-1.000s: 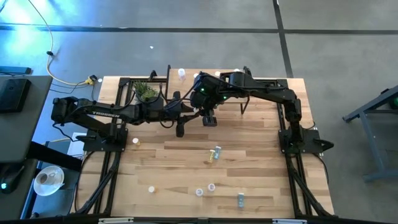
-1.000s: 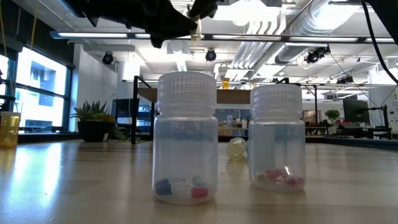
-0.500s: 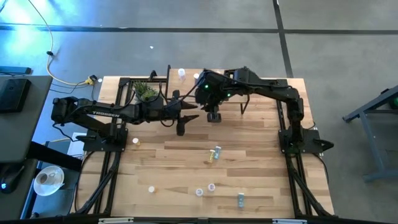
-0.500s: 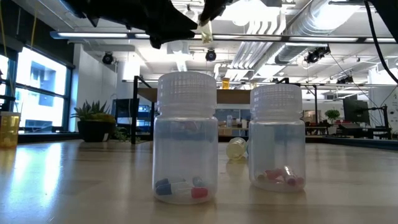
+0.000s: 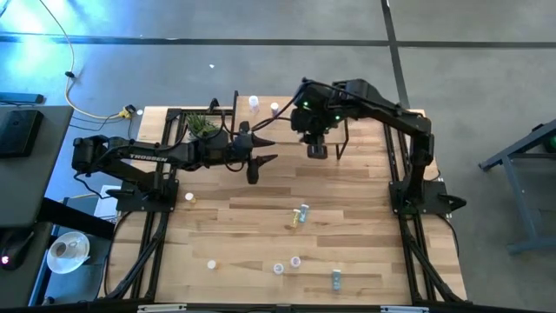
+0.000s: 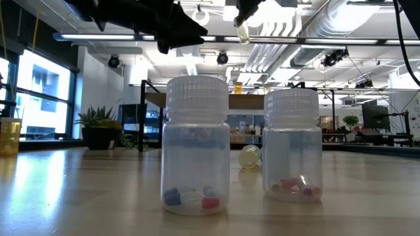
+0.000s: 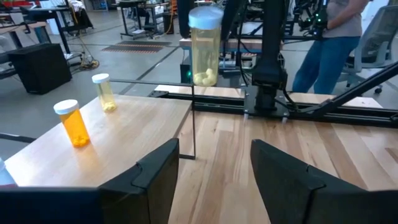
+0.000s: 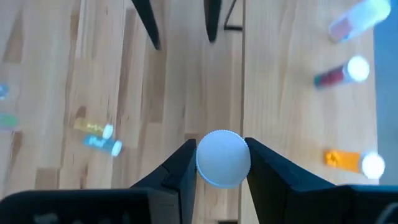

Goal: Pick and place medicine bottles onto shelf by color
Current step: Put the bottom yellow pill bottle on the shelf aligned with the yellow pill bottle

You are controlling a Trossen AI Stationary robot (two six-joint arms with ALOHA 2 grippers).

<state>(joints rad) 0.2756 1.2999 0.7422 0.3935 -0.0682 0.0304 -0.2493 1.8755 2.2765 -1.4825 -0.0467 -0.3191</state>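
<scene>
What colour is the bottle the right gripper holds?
Pale yellow bottle with white cap; the left wrist view shows it best.

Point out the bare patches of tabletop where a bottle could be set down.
Bare: the right side of the table, and the left-centre between the bottle at the left edge and the lying pair. Crowded: the front edge, with scattered bottles, and the shelf under the right gripper.

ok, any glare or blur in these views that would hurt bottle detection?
Low view: the ceiling lights are blown out behind the held bottle, and the two near bottles fill much of the picture. Right wrist view: the table bottles are soft, while the white cap between the fingers is sharp. High view: blue spill at the left edge, and the bottles are tiny.
</scene>
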